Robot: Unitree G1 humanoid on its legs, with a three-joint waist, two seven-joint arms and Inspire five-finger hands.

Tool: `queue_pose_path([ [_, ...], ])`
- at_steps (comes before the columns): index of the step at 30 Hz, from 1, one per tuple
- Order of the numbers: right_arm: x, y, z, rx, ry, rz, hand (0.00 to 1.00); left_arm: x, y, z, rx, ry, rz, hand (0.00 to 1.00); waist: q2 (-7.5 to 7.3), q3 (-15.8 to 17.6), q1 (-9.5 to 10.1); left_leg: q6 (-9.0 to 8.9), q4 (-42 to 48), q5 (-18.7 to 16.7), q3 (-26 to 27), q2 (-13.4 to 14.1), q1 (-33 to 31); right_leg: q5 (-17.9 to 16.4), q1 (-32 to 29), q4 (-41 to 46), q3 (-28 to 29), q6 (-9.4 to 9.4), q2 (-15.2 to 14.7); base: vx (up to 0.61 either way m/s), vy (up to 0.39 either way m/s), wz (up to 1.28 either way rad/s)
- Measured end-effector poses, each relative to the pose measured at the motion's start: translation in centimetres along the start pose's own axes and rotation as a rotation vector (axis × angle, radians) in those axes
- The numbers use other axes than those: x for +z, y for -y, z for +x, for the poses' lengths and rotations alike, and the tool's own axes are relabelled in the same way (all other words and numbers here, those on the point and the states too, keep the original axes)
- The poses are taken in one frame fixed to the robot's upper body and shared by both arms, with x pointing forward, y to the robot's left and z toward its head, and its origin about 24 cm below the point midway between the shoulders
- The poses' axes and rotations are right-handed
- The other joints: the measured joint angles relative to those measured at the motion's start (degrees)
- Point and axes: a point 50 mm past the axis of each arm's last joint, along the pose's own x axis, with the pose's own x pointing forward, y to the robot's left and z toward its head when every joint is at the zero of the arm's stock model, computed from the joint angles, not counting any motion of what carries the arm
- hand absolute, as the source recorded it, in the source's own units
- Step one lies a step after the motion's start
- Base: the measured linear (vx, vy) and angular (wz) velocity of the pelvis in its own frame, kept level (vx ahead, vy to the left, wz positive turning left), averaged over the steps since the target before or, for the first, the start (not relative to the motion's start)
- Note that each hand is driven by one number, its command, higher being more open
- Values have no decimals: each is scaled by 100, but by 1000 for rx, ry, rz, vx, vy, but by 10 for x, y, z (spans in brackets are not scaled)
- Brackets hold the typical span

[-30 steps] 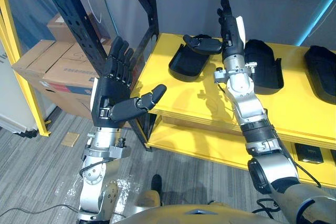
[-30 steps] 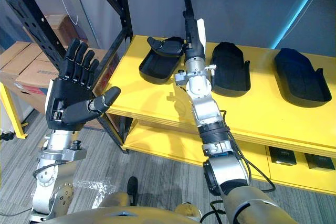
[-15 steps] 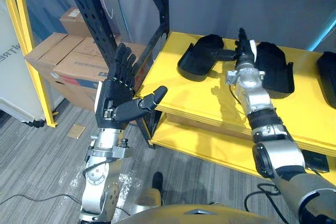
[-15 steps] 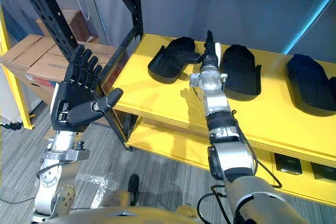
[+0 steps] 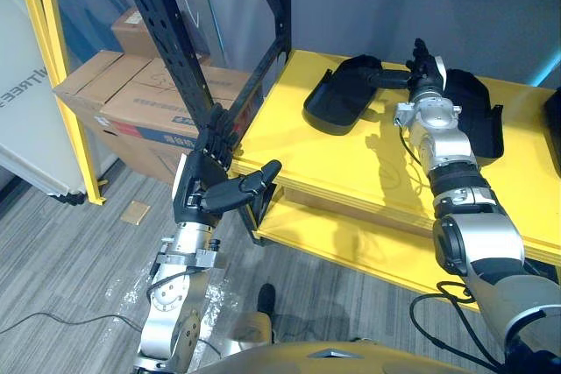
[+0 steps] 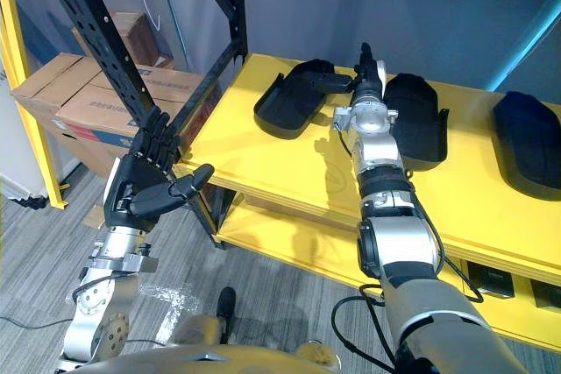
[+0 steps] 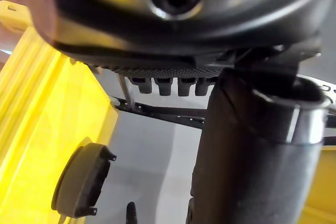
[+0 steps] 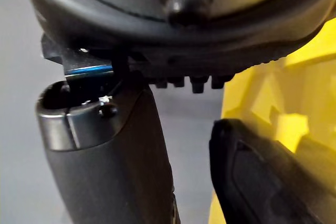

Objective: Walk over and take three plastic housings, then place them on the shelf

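reaching over the yellow shelf (image 5: 324, 159)
right hand (image 5: 427, 76), fingers straight, is between two black housings (image 5: 337, 101); left hand (image 5: 203, 194), fingers spread, is beside the black post (image 5: 171, 50) near cardboard boxes (image 5: 123, 94).

Head eyes look steeply down, sharing the yellow flat shelf (image 5: 324, 164); wrist cameras hug the left robot hand (image 7: 252, 156) and right robot hand (image 8: 110, 156).

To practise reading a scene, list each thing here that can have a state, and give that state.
Left hand, open, holding nothing, beside the shelf.
Right hand, open, fingers straight, above the shelf between two housings.
Left housing, lying on the shelf, hollow side up.
Middle housing, lying on the shelf.
Right housing, lying on the shelf.
Cardboard boxes, closed.
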Motion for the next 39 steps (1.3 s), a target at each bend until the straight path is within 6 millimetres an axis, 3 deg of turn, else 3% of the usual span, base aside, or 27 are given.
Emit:
queue_pose_path([
  [3, 0, 4, 2, -8, -15, -9, 100, 0, 0, 0, 0, -1, 17, 100, 19, 5, 22, 0, 0, 0, -64, -2, 0, -76, -2, 101, -60, -9, -13, -11, -43, 10],
  [9, 18, -5, 7, 59, 7, -33, 100, -2, -1, -1, 17, -9, 18, 100, 92, 50, 42, 25, 13, 25, -109, -1, -12, -251, -100, 373, -86, -24, -58, -1, -46, 4],
  [17, 7, -5, 7, 129, -44, -92, 100, -4, -3, -1, 22, -21, 21, 100, 85, 62, 196, 13, 16, 31, -249, -15, -17, -590, -202, 852, -225, -55, -151, 7, -65, 10],
  [25, 23, -12, 9, 157, -7, -113, 100, -4, -3, -2, 20, -23, 27, 100, 85, 105, 203, 13, 18, 32, -260, -6, -58, -685, -290, 996, -235, -66, -169, -4, -52, 2],
  [35, 24, -20, 8, 281, 4, -158, 100, -4, -3, -2, 19, -24, 32, 100, 45, 239, 272, 14, 19, 32, -263, -15, -56, -737, -305, 1064, -245, -75, -192, -6, -36, 1],
  [39, 26, -29, 6, 347, 47, -265, 100, -4, -3, -2, 18, -23, 33, 100, 27, 268, 302, 15, 19, 32, -265, -15, -60, -739, -306, 1057, -254, -76, -191, 2, -37, 1],
])
